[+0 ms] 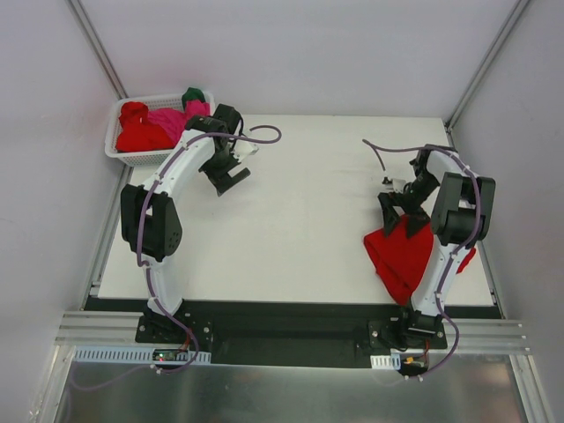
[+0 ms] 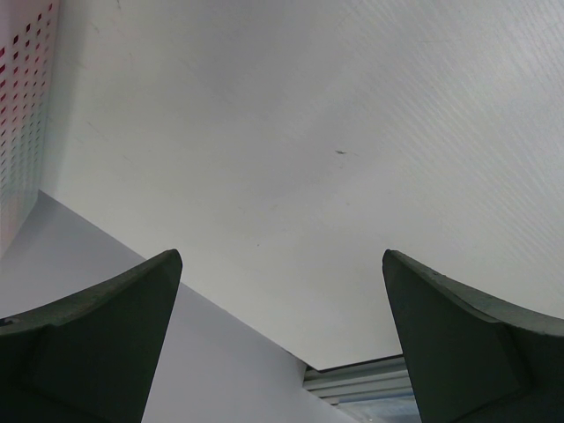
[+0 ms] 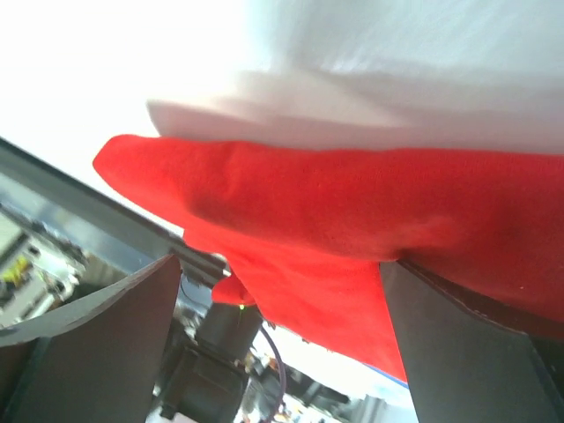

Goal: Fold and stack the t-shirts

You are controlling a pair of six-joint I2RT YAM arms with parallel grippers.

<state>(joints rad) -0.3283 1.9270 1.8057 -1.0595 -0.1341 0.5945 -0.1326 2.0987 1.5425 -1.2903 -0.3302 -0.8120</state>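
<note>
We found the red shirt crumpled on the desk at the near right. It lay just nearward of the right claw, whose jaws stood wide apart and held nothing. The heap ran roughly far-to-near. The right arm, elbow folded, was nearer. The left claw, likewise spread and empty, hovered beside the basket of other shirts.
</note>
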